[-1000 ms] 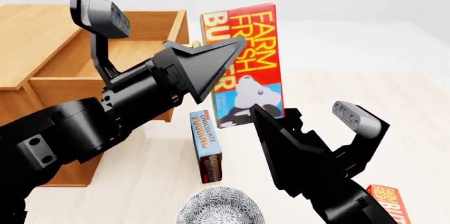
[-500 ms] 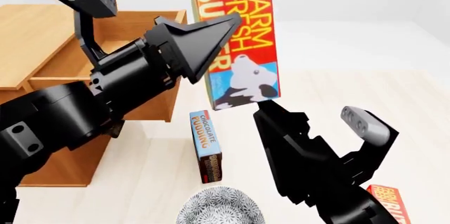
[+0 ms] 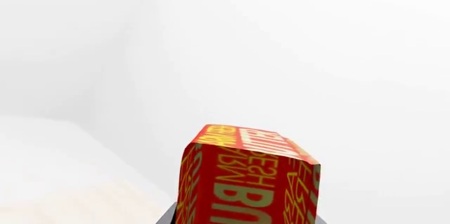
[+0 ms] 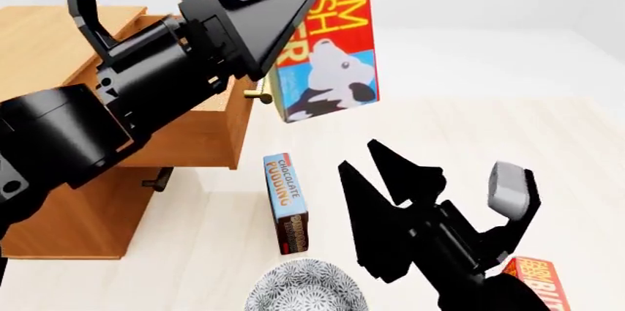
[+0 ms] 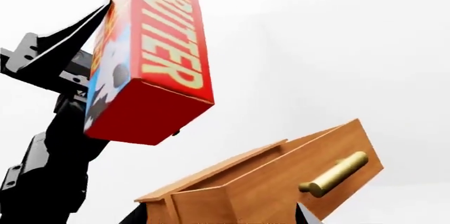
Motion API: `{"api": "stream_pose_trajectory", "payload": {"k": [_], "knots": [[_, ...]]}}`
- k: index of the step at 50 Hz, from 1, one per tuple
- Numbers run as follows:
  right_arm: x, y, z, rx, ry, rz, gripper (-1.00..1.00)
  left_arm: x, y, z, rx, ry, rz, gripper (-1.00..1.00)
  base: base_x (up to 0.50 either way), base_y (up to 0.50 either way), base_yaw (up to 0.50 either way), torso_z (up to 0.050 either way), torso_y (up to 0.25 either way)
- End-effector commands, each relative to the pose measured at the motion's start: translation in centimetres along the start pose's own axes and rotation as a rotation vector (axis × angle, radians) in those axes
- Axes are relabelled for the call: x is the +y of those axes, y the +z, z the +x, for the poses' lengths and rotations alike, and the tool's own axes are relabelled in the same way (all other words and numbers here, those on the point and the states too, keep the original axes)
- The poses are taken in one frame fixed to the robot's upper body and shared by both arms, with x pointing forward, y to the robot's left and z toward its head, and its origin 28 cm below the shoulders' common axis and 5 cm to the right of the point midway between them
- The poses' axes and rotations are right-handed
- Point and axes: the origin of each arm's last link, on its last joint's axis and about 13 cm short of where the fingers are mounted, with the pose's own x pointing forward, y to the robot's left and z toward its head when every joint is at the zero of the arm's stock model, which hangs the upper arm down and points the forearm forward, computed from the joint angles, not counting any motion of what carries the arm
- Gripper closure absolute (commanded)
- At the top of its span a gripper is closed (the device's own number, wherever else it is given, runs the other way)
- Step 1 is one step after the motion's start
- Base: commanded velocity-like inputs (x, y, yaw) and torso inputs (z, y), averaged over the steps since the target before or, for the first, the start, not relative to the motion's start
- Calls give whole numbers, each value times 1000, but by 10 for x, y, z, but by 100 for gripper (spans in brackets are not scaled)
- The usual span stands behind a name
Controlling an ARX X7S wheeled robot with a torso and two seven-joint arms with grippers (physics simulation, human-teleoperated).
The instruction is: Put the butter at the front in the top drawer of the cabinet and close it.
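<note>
Two butter cartons are in play here, and the one that matters, the butter (image 4: 327, 40), is up in the air, clamped in the left gripper (image 4: 256, 15). Compared with a second ago it's climbed a fair bit: the carton's top edge now runs off the top of the head view, and the left arm has swung up and toward the cabinet (image 4: 58, 106). The right wrist view shows the butter (image 5: 144, 55) hanging above and just to one side of the open top drawer (image 5: 281, 182), not over the cavity yet. So my read is the lift is basically done and the carry-over is underway; lowering it in, letting go and pushing the drawer shut are all still to come.

The right gripper (image 4: 444, 186) has dropped lower in the head view and sits with its fingers spread apart, holding nothing.

Headcount:
- butter cartons: two, the held one plus a second butter carton (image 4: 539, 282) lying on the floor at the frame's lower right corner
- chocolate pudding box (image 4: 286, 201): one, flat on the floor
- patterned bowl (image 4: 304, 289): one, near the bottom edge
- drawers: the top one pulled out; of the lower drawer only its handle (image 4: 159, 179) peeks out
- brass handle (image 5: 334, 174) on the top drawer: one
</note>
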Motion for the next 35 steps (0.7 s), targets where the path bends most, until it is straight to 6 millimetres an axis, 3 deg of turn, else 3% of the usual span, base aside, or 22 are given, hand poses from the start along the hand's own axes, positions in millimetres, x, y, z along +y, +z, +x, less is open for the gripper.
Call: {"api": "stream_pose_trajectory", "payload": {"k": [1,11,26,35], "knots": [[-3,-7,13,3,-220,-282,-100,-10,14,-1,-38,-7,14,100,0,0,0,0,10],[-7,-19,30,-37,-374,-487,-100,-10,19,-2,-43,41,43,100,0,0,0,1,1],[-8,-22,25,-87,-472,-685,-100,-12,34,-6,-78,163,92,100,0,0,0,0,1],[-6,-23,21,-96,-480,-689,-100,-10,44,-3,-67,279,130,100,0,0,0,1,1]]}}
